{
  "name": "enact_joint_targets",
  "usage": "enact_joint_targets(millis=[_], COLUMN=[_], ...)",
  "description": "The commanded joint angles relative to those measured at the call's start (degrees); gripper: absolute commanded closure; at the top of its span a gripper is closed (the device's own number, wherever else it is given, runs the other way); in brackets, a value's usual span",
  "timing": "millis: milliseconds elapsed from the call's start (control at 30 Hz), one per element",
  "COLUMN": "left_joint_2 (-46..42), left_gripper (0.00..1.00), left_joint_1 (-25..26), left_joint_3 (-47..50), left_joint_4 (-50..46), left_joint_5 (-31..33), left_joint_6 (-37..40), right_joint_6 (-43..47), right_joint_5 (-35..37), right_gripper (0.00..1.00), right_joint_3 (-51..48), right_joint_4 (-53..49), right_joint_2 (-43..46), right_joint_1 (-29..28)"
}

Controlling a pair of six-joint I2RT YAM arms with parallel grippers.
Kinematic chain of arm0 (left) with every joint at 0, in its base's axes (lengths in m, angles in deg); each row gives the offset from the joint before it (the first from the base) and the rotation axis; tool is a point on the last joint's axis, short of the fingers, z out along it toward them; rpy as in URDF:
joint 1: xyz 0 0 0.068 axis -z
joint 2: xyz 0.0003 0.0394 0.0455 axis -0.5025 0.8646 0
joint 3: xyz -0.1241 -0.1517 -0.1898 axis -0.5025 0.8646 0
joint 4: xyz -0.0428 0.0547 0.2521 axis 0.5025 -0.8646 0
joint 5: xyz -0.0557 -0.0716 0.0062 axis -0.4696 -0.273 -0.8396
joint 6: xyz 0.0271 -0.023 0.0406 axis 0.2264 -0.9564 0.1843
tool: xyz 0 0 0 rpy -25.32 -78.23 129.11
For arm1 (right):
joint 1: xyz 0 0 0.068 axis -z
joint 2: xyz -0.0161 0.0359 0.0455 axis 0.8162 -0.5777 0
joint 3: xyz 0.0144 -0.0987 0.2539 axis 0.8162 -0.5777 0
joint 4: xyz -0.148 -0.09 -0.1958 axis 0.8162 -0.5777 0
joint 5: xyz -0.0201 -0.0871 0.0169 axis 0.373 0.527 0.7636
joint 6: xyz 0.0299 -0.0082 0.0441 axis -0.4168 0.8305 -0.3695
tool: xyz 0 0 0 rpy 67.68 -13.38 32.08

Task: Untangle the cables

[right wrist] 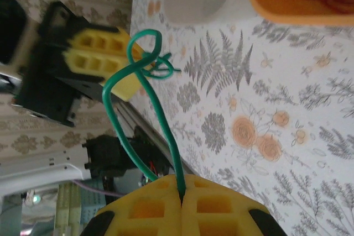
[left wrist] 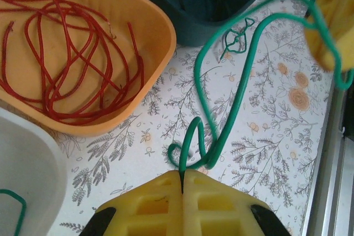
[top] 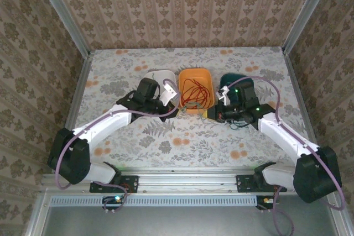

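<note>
Left wrist cam: left gripper clamped on thin green cable; right gripper pinching same cable too. Thin red cables heaped in orange plastic tub.

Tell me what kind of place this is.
Probably a robot test booth: patterned wallpaper panels box in a flowery table, two white robot arms are bolted along a metal rail, both pinching one thin green cable.
</note>
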Motion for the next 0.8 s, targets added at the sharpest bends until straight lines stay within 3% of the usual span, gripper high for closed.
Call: enact_joint_targets(millis=[0, 167, 300, 400, 533, 700, 767], left_joint_2=[1.61, 2.61, 1.72, -0.6, -5.01, -12.54, -15.38], left_gripper=[1.0, 1.0, 1.0, 1.0, 1.0, 0.47, 0.33], left_joint_1=[-0.13, -0.18, -0.33, -0.6, -0.94, -3.52, -6.15], left_joint_3=[2.15, 3.67, 4.58, 5.5, 7.03, 9.41, 10.1], left_joint_4=[2.61, 3.18, 2.97, 3.09, 6.27, 14.44, 15.79], left_joint_5=[3.73, 8.59, 11.0, 11.4, 9.55, 9.83, 14.63], left_joint_6=[-4.27, -7.26, -7.9, -7.97, -9.2, -16.01, -19.65], right_joint_6=[-3.07, -3.82, -2.28, -0.33, 0.32, -3.03, -4.82], right_joint_5=[1.84, 4.99, 12.13, 17.85, 17.44, 20.49, 22.8], right_gripper=[0.95, 0.95, 0.95, 0.95, 0.94, 0.94, 0.94], right_joint_3=[-1.14, -1.5, -0.47, 1.12, 2.62, 4.14, 5.46], right_joint_4=[2.78, 1.89, -2.25, -5.38, -4.68, 3.69, 8.33], right_joint_2=[3.93, 7.96, 10.97, 12.59, 11.23, 5.91, 2.45], right_joint_1=[3.26, 8.04, 10.2, 10.21, 7.96, -0.12, -3.49])
